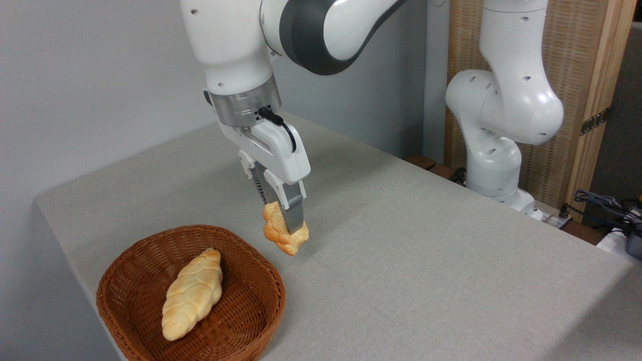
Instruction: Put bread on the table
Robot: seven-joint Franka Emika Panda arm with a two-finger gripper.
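Bread hangs pinched in the gripper at frame centre, low over the table, just right of the basket (longer loaf inside). Risk: opening too high could let it tumble or roll basketward.

Brown wicker basket is sitting at my lower left, and a long pale-yellow braided loaf is lying diagonally inside it. Wood-framed woven panel is standing at the back right. Dark cables are trailing at the far right edge, possibly into some gear; too cropped to tell.
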